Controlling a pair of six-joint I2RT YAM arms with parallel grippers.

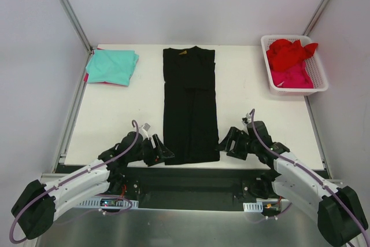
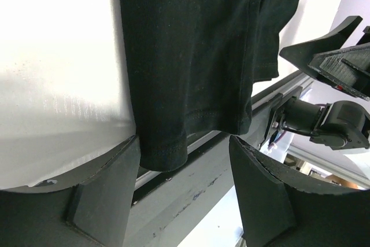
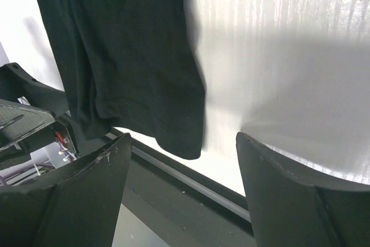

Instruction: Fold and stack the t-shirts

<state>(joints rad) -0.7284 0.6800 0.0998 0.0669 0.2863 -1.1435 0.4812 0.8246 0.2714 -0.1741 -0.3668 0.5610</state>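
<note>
Left claw (image 1: 164, 155) and right claw (image 1: 224, 142) stand open, gripping nothing, beside the black t-shirt's (image 1: 189, 102) near corners — both wrist views cut off its collar end.

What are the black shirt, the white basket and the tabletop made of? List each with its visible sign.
Black shirt: soft matte knit cloth, likely cotton; it shows a stitched hem and limp folds.
Basket: white moulded plastic, slightly glossy, with regular slots in its walls.
Table: smooth white board with a faint sheen, perhaps laminate; it reflects light in streaks.
</note>
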